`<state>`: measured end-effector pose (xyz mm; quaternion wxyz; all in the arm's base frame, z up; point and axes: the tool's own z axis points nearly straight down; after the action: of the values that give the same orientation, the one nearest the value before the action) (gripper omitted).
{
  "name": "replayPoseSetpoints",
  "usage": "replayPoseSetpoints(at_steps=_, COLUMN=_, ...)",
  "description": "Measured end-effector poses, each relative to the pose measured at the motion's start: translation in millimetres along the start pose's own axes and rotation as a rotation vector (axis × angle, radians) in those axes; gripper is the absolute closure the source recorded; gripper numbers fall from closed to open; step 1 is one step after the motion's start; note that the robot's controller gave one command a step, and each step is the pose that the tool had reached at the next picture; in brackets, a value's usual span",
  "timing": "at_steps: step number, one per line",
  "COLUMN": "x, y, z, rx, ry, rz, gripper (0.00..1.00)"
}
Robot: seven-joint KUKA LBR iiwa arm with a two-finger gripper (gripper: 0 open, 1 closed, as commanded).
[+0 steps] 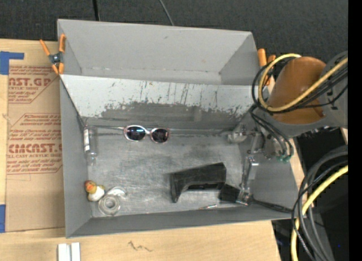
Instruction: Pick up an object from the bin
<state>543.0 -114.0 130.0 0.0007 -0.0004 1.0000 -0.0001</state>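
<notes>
Gripper down at the front right corner of the grey bin, beside a black angular object.

Front edge, left: a clear round piece lies on the floor with a small orange-topped item touching it on its left; front edge, right: the gripper tip stands at floor level just beside the right end of the black angular object, which lies flat in the middle front, and whether the pincer is wide, narrow or gripping anything cannot be told; further back, a pair of sunglasses with dark bluish lenses lies against the foot of the rear wall, well apart from the gripper; the arm's orange cover sits above the right rim.
</notes>
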Motion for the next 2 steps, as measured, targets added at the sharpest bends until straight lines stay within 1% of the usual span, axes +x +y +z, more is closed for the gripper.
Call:
replayPoseSetpoints(at_steps=1, x=19.3, y=45.2, z=45.9, rx=-0.001, ry=-0.001, rz=0.112, gripper=0.00)
replayPoseSetpoints(at_steps=2, x=7.1, y=60.5, z=16.6, rx=0.000, ry=0.003, rz=-0.017, gripper=0.00)
